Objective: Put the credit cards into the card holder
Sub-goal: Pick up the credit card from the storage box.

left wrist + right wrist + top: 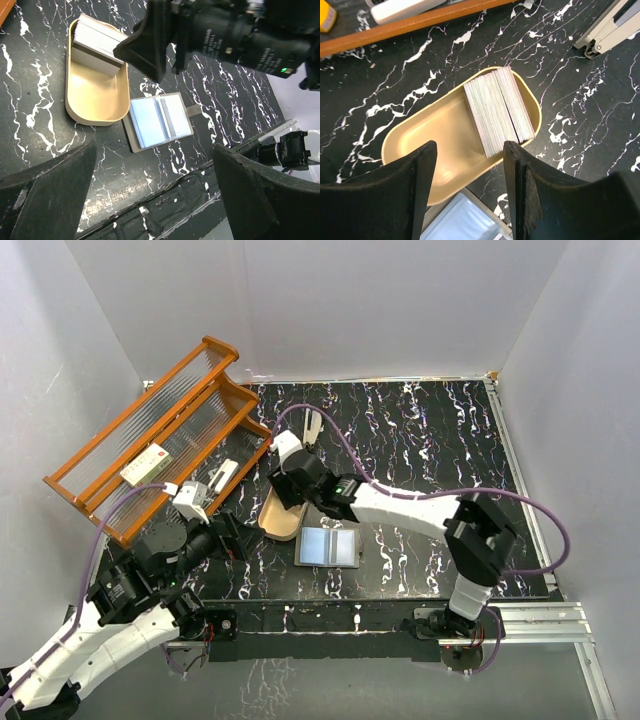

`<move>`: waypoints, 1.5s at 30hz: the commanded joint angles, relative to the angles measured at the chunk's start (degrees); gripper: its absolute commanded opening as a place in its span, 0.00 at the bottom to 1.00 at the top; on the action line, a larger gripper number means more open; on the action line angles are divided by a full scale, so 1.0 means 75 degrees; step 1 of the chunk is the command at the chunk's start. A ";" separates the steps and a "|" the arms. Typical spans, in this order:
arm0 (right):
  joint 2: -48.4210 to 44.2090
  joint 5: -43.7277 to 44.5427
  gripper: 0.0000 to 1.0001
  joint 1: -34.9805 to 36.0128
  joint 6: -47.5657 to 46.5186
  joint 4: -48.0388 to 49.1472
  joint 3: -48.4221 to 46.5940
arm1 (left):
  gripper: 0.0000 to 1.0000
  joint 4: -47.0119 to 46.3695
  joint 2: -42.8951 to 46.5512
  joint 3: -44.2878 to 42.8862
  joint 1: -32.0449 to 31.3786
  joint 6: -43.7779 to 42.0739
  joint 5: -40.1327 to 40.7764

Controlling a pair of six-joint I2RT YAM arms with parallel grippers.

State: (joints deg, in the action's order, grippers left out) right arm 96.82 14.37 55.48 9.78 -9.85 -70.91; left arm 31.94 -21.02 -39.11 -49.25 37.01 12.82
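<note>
The cards [500, 110] stand on edge in a stack at one end of a tan oval tray [440, 140] on a black marbled table [430, 440]. None has reached the holder [328, 547], which lies open and flat just beside the tray with its shiny bluish sleeves facing up. The right gripper [469, 150] hovers over the tray with its black fingers [420, 190] spread apart and grasping nothing; the stack shows between them. The left gripper [155, 150] hangs near the table's front edge, facing the tray and holder from the left, its fingers released wide and empty. From the left wrist the right arm [225, 35] crosses above the tray and partly covers the stack. An orange rack [150, 440] leans at the table's far left.
</note>
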 commanded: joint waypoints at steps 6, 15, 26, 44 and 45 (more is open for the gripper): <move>0.1424 0.0888 0.56 0.0104 -0.0922 -0.0538 -0.1539 | 0.99 0.0946 0.0186 -0.0762 -0.0019 -0.0676 0.0751; 0.2252 0.1093 0.60 0.0194 -0.1242 -0.0936 -0.2264 | 0.99 0.0992 0.1365 -0.0503 -0.0016 -0.0491 0.1334; 0.2851 0.1880 0.54 0.0278 -0.1514 -0.1310 -0.2785 | 0.99 0.1017 0.1700 -0.0425 -0.0012 -0.0422 0.1546; 0.2550 0.2063 0.32 0.0290 -0.1433 -0.1232 -0.2697 | 0.99 0.1042 0.1595 -0.0408 -0.0017 -0.0377 0.1574; 0.2549 0.2043 0.31 0.0290 -0.1423 -0.1230 -0.2703 | 0.99 0.1048 0.1601 -0.0402 -0.0018 -0.0377 0.1572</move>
State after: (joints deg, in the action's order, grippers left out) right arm 118.34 27.97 58.06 -0.99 -19.99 -88.75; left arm 39.55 -8.21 -42.33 -49.25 34.11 23.46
